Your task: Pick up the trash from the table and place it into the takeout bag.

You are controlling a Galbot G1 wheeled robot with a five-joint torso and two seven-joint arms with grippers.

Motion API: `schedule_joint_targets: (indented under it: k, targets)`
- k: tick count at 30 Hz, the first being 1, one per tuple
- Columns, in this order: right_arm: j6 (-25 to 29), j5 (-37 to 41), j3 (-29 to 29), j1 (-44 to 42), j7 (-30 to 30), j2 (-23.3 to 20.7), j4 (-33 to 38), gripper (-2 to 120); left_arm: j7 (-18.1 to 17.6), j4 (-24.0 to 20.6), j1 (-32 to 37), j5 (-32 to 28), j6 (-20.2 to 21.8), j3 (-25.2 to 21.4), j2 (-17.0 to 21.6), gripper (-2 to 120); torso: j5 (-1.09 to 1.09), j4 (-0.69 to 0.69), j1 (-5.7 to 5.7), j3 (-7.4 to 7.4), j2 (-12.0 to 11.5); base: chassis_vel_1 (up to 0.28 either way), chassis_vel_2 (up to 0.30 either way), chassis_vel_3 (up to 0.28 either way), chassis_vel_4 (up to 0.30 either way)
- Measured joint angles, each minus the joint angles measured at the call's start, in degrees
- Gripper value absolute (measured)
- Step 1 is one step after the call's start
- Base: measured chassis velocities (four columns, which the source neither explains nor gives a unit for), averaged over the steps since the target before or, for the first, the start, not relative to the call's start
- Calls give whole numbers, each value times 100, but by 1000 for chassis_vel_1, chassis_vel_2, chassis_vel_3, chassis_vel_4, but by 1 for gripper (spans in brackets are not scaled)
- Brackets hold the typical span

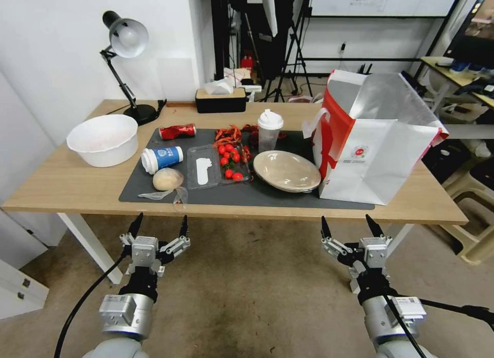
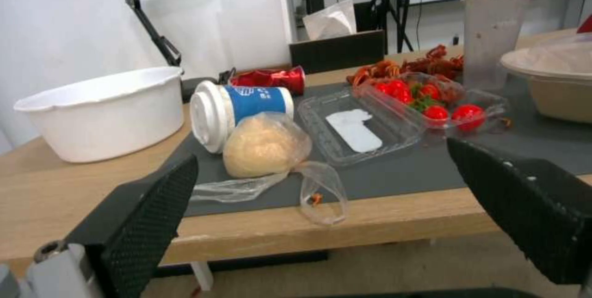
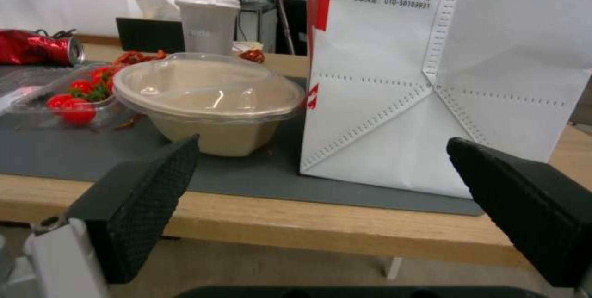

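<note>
On the dark mat of the table (image 1: 62, 185) lies the trash: a crushed red can (image 1: 177, 131), a white-blue paper cup (image 1: 162, 158) on its side, a beige lump in clear wrap (image 1: 168, 179), a clear plastic cup with white lid (image 1: 269, 130) and a beige round dish (image 1: 286, 170) under a clear lid. The takeout bag (image 1: 378, 142) stands open at the right, touching the dish. My left gripper (image 1: 159, 225) and right gripper (image 1: 351, 226) hang open in front of the table's near edge, a little higher than its top, holding nothing.
A clear clamshell tray (image 1: 216, 167) with cherry tomatoes and red shell scraps (image 1: 229, 135) also sit on the mat. A white bowl (image 1: 103, 139), a desk lamp (image 1: 126, 39) and a black tissue box (image 1: 221, 100) stand at the left and back. Stools (image 1: 471, 203) are at the right.
</note>
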Motion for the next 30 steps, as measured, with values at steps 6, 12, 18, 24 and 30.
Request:
schedule_joint_targets:
  k: [6, 12, 18, 24, 30]
  targets:
    - [0, 0, 0, 0, 0, 0, 0, 100, 0, 0, 0, 0, 0, 0, 0, 100, 0, 0, 0, 0, 0, 0, 0, 0, 0]
    - [0, 0, 0, 0, 0, 0, 0, 100, 0, 0, 0, 0, 0, 0, 0, 100, 0, 0, 0, 0, 0, 0, 0, 0, 0]
    - [0, 0, 0, 0, 0, 0, 0, 100, 0, 0, 0, 0, 0, 0, 0, 100, 0, 0, 0, 0, 0, 0, 0, 0, 0]
    - [0, 0, 0, 0, 0, 0, 0, 100, 0, 0, 0, 0, 0, 0, 0, 100, 0, 0, 0, 0, 0, 0, 0, 0, 0]
    - [-20, 12, 1, 23, 9, 0, -1, 100, 1, 0, 0, 0, 0, 0, 0, 100, 0, 0, 0, 0, 0, 0, 0, 0, 0]
